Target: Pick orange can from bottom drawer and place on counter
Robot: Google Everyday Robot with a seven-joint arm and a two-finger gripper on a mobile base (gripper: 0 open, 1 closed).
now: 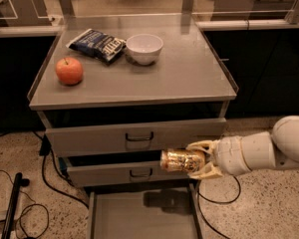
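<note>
My gripper [198,160] reaches in from the right and is shut on the orange can [181,160], a shiny orange-gold can held on its side. The can hangs in the air in front of the middle drawer, above the right part of the open bottom drawer [142,218], whose flat grey floor shows the can's shadow. The counter [179,73] is the grey cabinet top above, well higher than the can.
On the counter sit a red-orange apple [69,70] at the left, a dark snack bag [96,44] and a white bowl [144,48] at the back. The top drawer [134,136] and the middle drawer [129,173] stick out slightly. Cables [50,183] lie on the floor at the left.
</note>
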